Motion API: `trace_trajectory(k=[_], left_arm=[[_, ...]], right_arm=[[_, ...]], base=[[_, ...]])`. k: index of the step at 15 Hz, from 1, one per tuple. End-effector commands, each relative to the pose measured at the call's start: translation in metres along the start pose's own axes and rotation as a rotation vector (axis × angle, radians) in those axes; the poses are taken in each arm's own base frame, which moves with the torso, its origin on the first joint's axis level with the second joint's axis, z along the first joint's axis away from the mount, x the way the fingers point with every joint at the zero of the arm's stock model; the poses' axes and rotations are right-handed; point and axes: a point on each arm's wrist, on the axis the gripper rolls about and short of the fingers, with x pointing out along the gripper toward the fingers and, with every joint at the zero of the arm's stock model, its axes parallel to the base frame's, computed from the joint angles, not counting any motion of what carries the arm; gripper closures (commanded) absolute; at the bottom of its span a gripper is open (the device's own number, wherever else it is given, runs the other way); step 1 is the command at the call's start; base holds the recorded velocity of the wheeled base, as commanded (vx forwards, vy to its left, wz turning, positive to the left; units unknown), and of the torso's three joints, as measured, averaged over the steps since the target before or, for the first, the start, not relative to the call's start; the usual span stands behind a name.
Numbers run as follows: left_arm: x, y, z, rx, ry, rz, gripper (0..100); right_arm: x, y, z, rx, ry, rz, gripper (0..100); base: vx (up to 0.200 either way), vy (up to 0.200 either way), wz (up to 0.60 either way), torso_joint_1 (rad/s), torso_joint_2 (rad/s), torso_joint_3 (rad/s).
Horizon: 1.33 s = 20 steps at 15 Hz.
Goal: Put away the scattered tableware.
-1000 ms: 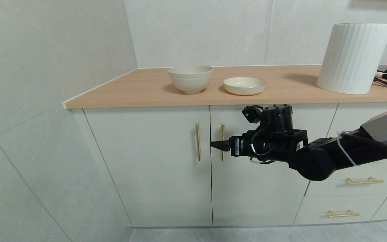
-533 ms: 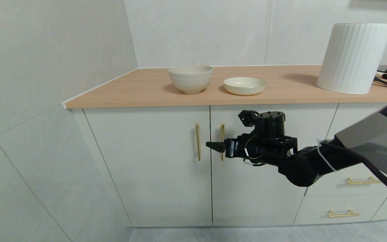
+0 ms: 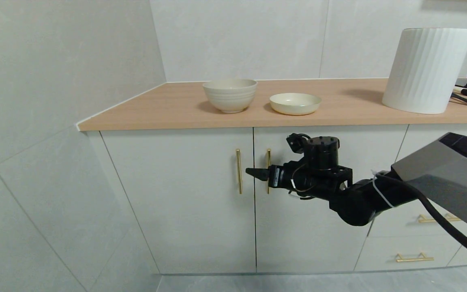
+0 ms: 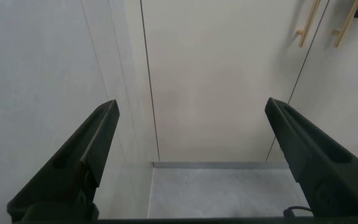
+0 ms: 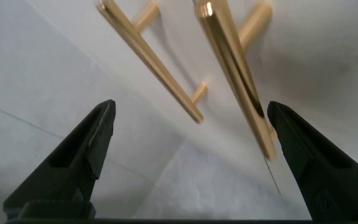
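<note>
Two shut doors, the left door [image 3: 176,202] and the right door [image 3: 310,231], stand under the surface [image 3: 164,110], so nothing can be stowed yet. The bowl [image 3: 230,95] and the dish [image 3: 295,103] sit near each other on the surface, apart and untouched.

The right gripper [image 3: 256,173], spread wide and empty, is level with the left handle [image 3: 238,171] and the right handle [image 3: 268,160] at the seam. The right wrist view shows both bars between its fingers. Closing here would likely clamp the pair and lock the doors against each other, or skid off the round brass. Driving on could ram a tip into the panel; how near the tips are is hard to judge. A pull off the hinge arc might wrench the bar free.

The left gripper [image 4: 191,109], also spread and empty, hangs low facing the left door's foot and the floor [image 4: 216,193], where a swinging door might meet it.

Since a second ago the right arm has slid left and slightly down, its tip now past the seam. Bowl, dish and doors are unchanged.
</note>
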Motion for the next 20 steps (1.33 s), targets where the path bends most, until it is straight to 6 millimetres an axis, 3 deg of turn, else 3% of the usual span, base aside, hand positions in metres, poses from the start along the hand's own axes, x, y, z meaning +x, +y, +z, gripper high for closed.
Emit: trace_trajectory(k=[1, 17, 20], left_arm=[[0.000, 0.000, 0.000, 0.000, 0.001, 0.001, 0], [0.000, 0.000, 0.000, 0.000, 0.001, 0.001, 0], [0.000, 0.000, 0.000, 0.000, 0.001, 0.001, 0]], right_arm=[[0.001, -0.001, -0.002, 0.002, 0.003, 0.000, 0], [0.002, 0.012, -0.013, 0.000, 0.035, 0.030, 0], [-0.009, 0.016, -0.012, 0.001, 0.048, 0.036, 0]], base=[[0.000, 0.000, 0.00, 0.000, 0.00, 0.000], [0.000, 0.000, 0.00, 0.000, 0.00, 0.000], [0.000, 0.000, 0.00, 0.000, 0.00, 0.000]])
